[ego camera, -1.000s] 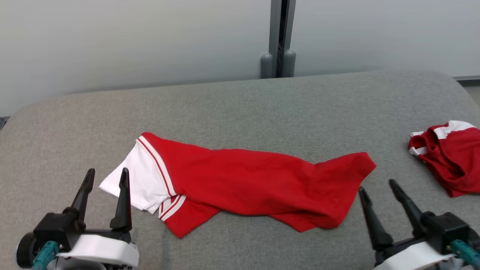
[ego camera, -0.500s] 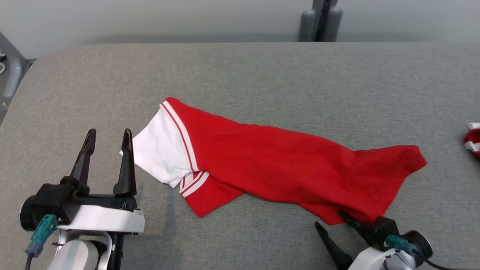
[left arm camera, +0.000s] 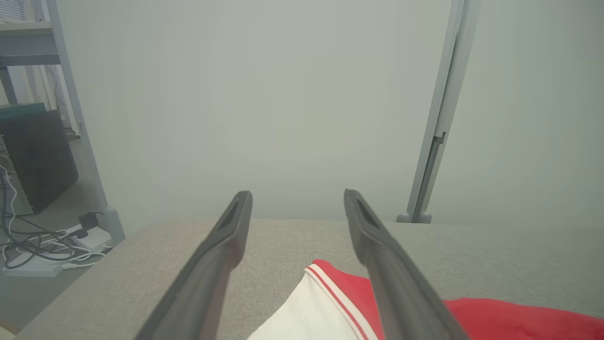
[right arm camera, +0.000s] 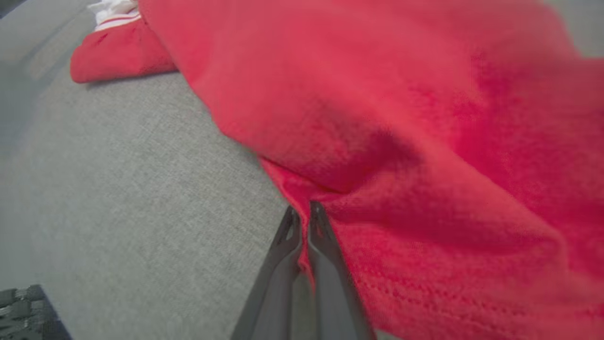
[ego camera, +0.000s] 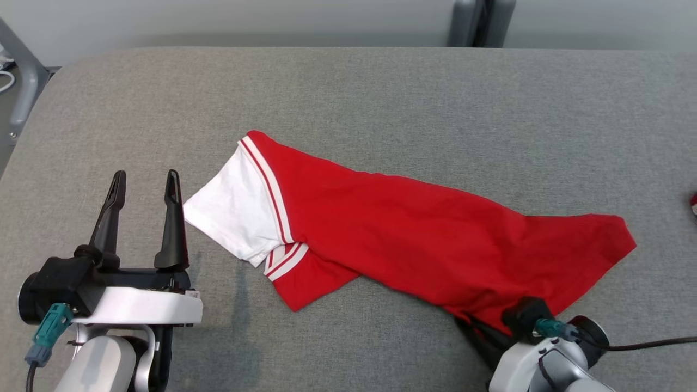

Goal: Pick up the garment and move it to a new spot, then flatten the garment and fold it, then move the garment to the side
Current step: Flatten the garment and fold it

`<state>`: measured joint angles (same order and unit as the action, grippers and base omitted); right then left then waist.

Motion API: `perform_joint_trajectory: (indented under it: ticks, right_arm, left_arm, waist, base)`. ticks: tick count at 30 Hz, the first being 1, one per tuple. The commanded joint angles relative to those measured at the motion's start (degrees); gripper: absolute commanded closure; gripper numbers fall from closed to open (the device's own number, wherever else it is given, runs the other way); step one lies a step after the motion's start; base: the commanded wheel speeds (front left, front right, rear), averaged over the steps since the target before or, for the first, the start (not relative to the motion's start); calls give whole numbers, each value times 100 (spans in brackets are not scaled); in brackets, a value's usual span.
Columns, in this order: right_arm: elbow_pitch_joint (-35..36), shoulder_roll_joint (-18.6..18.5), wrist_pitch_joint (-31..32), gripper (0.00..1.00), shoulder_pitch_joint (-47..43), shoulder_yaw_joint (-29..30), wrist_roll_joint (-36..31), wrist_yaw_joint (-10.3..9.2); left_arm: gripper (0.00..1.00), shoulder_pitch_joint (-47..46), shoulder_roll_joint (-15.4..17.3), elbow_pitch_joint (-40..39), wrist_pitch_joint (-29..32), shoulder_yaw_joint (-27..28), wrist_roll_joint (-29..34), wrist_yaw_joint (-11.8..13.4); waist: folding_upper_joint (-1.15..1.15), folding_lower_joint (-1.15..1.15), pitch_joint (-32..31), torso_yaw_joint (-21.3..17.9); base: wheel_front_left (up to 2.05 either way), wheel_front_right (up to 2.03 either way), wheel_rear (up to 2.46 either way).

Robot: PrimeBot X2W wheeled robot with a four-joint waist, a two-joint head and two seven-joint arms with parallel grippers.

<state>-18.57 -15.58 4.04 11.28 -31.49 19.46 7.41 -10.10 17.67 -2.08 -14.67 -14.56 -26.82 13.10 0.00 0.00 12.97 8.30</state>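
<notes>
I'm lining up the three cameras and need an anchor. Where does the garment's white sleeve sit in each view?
Head view: the white sleeve lies left of centre, just right of the open left gripper.
Left wrist view: it is at the bottom edge, between that gripper's fingers.
Right wrist view: a sliver is in the top-left corner, at the far end of the red garment.
Shared landmark: the red-and-white striped trim bordering the sleeve.

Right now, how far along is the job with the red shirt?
Done: nothing yet; the red shirt lies twisted and unfolded on the grey table. In hand: the right gripper is shut on its near red edge, while the left gripper is open beside the white sleeve. Left: moving, flattening, folding, setting aside.
</notes>
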Motion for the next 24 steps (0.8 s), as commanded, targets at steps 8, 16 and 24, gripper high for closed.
perform_joint_trajectory:
  ticks: [8,16,24]
  right_arm:
    - [2427,-1325,1824,100,-108,-904,1838,8]
    - [4429,-1786,2693,100,-269,209,3363,8]
    - [4338,-1586,2828,100,-153,1822,4470,8]
  left_arm:
    - [0,148,98,-33,-38,171,56,13]
    - [0,220,122,-102,-43,237,53,36]
    - [0,160,120,-146,-43,219,68,44]
  waist:
    - [0,0,-160,-407]
    - [0,0,-211,-536]
    - [0,0,-132,-539]
  base:
    - [0,0,0]
    - [0,0,0]
    - [0,0,0]
